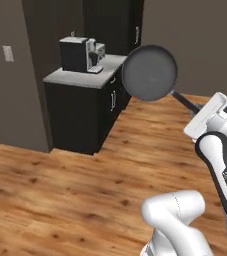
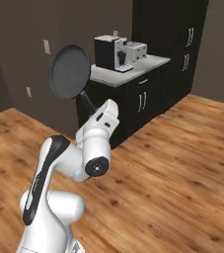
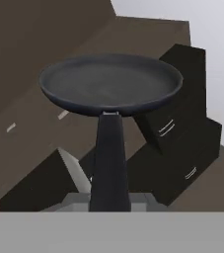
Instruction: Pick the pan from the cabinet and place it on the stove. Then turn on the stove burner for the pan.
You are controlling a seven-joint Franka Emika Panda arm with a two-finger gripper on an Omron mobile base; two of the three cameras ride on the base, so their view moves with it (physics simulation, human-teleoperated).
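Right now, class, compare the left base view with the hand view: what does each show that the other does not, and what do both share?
Left base view alone: the coffee machine on the grey counter, a wall switch, the wood floor, and the pan seen nearly face-on, held out in the air over the floor.

Hand view alone: the pan's shallow inside seen from near.

Both: the pan, held by its handle in the shut gripper, and black cabinets with short silver handles.
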